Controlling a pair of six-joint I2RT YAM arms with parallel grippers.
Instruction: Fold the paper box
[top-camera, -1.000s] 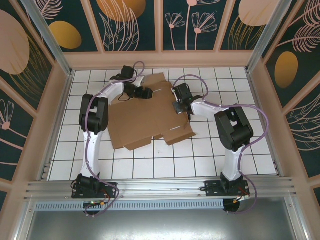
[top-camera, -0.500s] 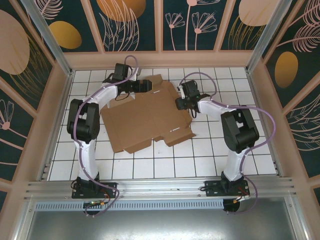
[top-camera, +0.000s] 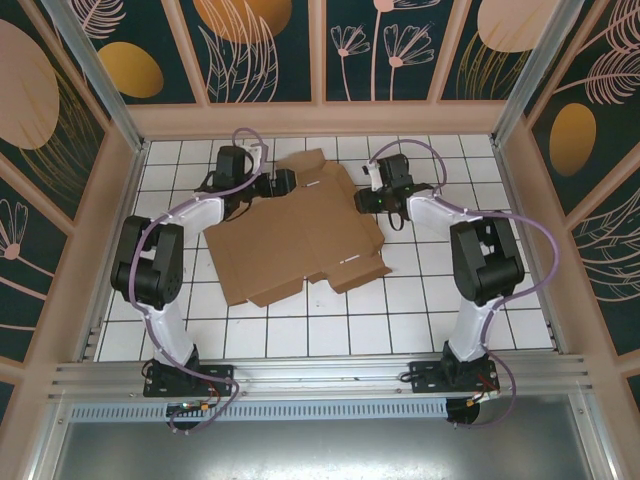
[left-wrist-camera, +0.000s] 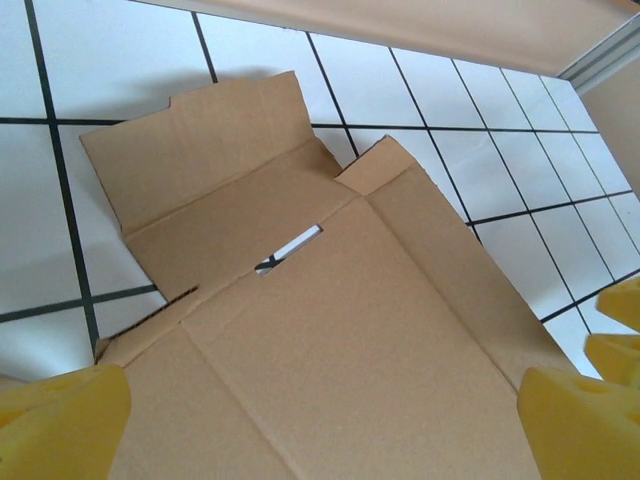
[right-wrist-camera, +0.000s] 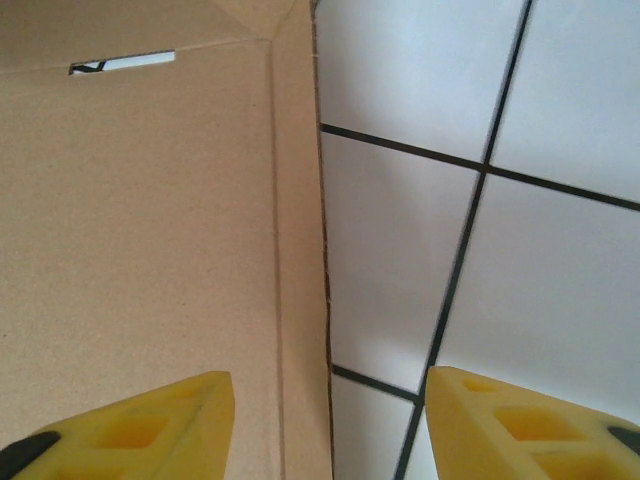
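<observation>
The left gripper (top-camera: 284, 182) hangs over the far left corner of the paper box (top-camera: 295, 235), its fingers (left-wrist-camera: 60, 425) spread wide and gripping nothing. The box lies flat and unfolded on the tiled table (top-camera: 400, 310), between the arms. The right gripper (top-camera: 362, 198) straddles the sheet's right edge, jaws parted and empty. To raise that narrow side strip cleanly, it should probably slip one finger under the edge and lift along the crease (right-wrist-camera: 274, 250) while the left presses the base down
</observation>
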